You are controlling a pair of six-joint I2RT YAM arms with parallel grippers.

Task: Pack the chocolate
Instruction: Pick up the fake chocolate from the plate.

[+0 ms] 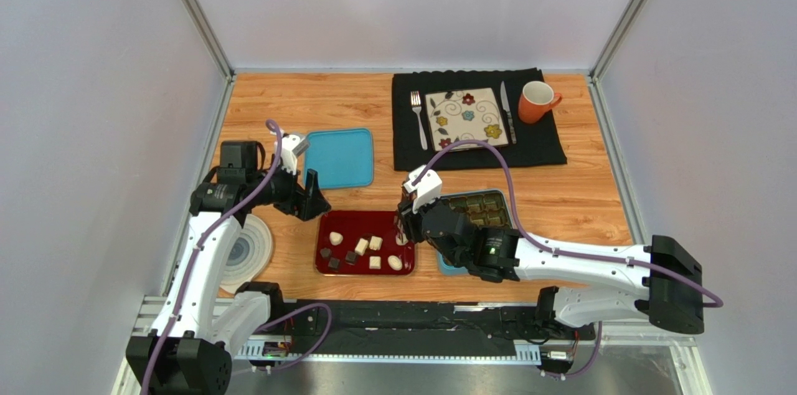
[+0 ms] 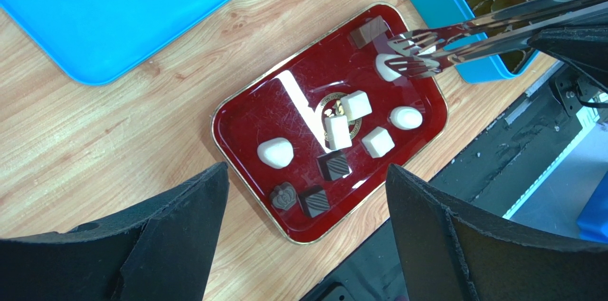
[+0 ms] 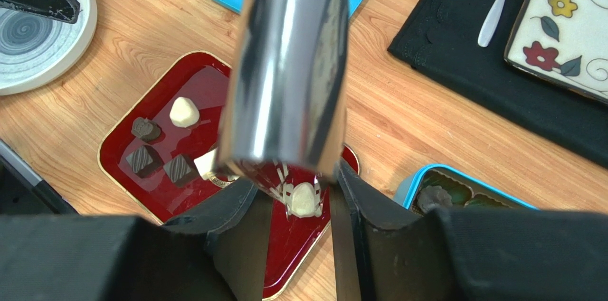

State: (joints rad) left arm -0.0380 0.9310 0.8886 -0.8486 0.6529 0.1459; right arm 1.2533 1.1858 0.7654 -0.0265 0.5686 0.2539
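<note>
Several white and dark chocolates (image 2: 335, 132) lie on a red tray (image 2: 246, 119). My right gripper (image 3: 297, 184) is shut on metal tongs (image 3: 289, 66). The tongs' (image 2: 464, 27) slotted tips straddle a white chocolate (image 3: 303, 199) at the tray's right end. That white piece (image 2: 387, 66) rests beside a dark one (image 2: 369, 31). My left gripper (image 2: 307, 168) hangs open and empty just beyond the tray's back-left corner, with two striped dark cubes (image 2: 315, 201) toward the tray's near side. A blue box (image 3: 457, 183) with a moulded insert stands right of the tray and holds a dark piece (image 3: 430, 198).
A blue lid (image 1: 339, 158) lies behind the tray. A grey swirl plate (image 1: 251, 250) sits at the left. At the back, a black mat (image 1: 543, 145) carries a flowered plate (image 1: 466, 117), fork (image 1: 418, 117), knife (image 1: 506, 110) and orange mug (image 1: 537, 102).
</note>
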